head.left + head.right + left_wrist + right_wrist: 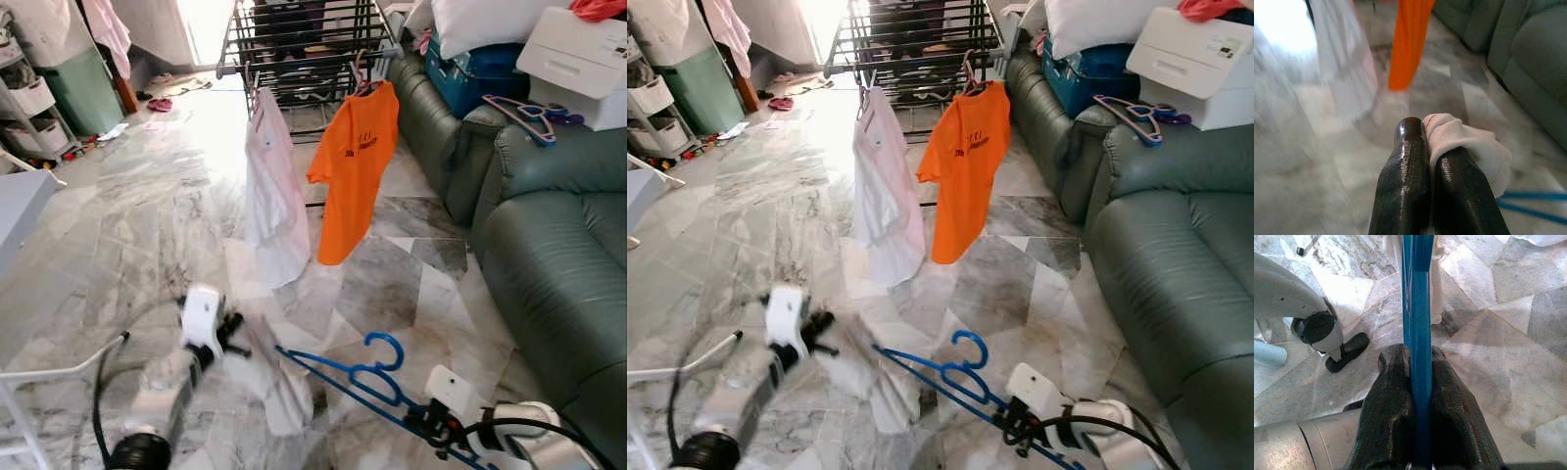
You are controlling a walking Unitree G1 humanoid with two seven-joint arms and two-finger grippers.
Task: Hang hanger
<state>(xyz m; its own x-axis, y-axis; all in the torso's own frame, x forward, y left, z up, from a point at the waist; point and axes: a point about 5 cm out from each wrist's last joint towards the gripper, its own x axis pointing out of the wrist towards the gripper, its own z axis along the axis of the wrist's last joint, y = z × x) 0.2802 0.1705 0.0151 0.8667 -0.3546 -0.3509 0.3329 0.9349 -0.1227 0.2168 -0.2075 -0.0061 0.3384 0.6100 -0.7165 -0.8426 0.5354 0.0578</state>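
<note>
While the right gripper (1418,382) clamps a blue hanger (362,377) at lower centre, its fingers (1393,396) pinch it. Left gripper (1432,147) fingers squeeze a white cloth (1469,147).

Silver arms; black cables; black-fingered pincers

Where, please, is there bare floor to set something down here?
The marble floor lies bare between the green cabinet and the hanging white garment. It is crowded by the metal drying rack, the orange T-shirt and the green leather sofa.

Blue hanger (358,380) — hook up, tilted — carrying nothing.
</note>
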